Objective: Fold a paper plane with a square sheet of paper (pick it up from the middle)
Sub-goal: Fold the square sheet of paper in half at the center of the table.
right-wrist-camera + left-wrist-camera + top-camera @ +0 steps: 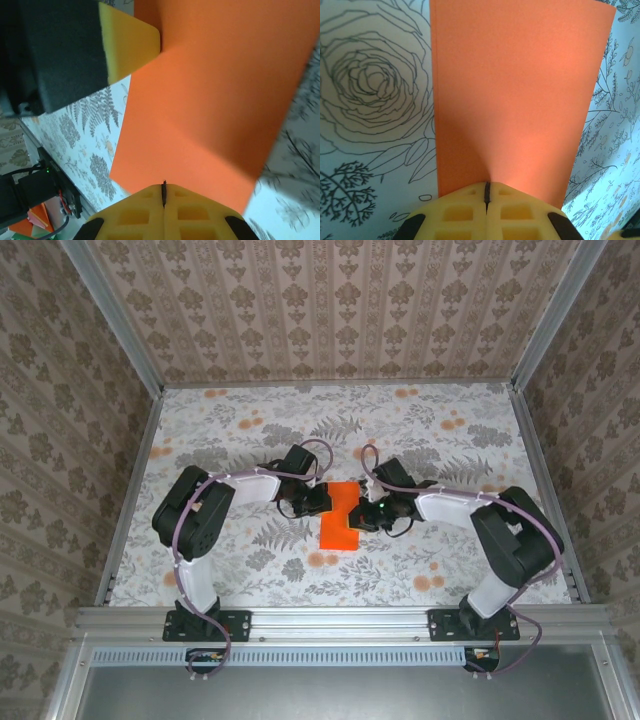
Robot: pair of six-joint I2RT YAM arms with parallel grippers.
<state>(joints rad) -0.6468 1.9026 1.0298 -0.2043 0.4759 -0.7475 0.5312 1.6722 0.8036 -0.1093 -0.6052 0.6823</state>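
Note:
The square sheet of paper (339,528), bright orange, hangs between my two grippers over the middle of the table. My left gripper (320,500) is shut on the sheet's left edge. In the left wrist view its yellow fingertips (487,187) meet on the paper (520,90), which stretches away. My right gripper (366,515) is shut on the opposite edge. From the right wrist the paper (210,100) spreads up from that gripper's closed tips (163,186), with the left gripper's yellow finger (127,42) at its far corner. No paper plane shape shows.
The table carries a pale floral cloth (240,440) with small orange flower spots (448,425). Patterned walls and metal rails (130,490) close it in on three sides. Both arm bases (205,620) stand at the near edge.

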